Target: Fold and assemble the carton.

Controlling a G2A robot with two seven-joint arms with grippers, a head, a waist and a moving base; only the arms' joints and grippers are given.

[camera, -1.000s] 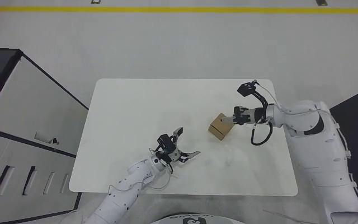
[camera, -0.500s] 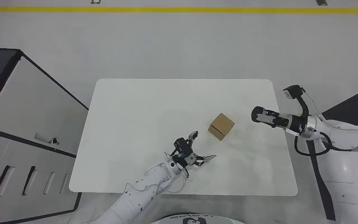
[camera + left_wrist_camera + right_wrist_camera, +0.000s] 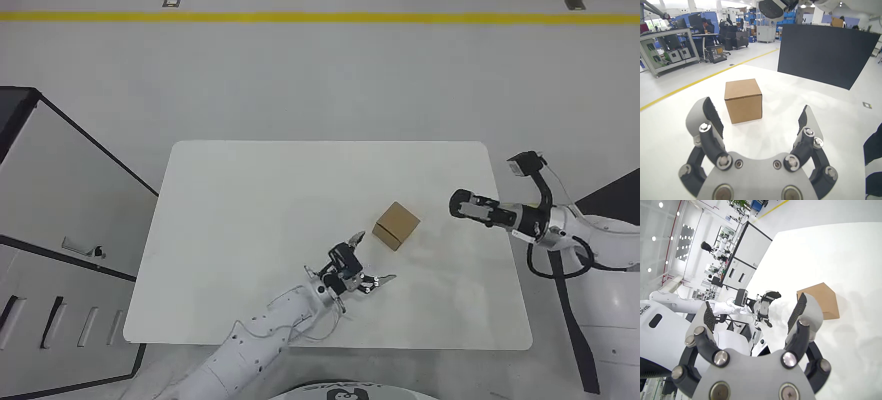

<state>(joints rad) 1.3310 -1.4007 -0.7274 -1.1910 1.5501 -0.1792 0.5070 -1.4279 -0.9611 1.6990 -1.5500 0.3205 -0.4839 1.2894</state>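
Carton [image 3: 743, 100], seam plain in the left wrist view, stands on the table [image 3: 810, 98]; left claw [image 3: 756, 104] and right claw [image 3: 755, 302] gape empty, right seemingly farther.

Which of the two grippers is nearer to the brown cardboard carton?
The left gripper: it sits open just before the brown cardboard carton, while the right gripper hangs farther off.

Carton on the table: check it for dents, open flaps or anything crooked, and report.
Nothing stands out. The carton stands closed on the table, edges square, visible faces flat and undented, clear of the open left gripper and right gripper. Its far sides cannot be judged.
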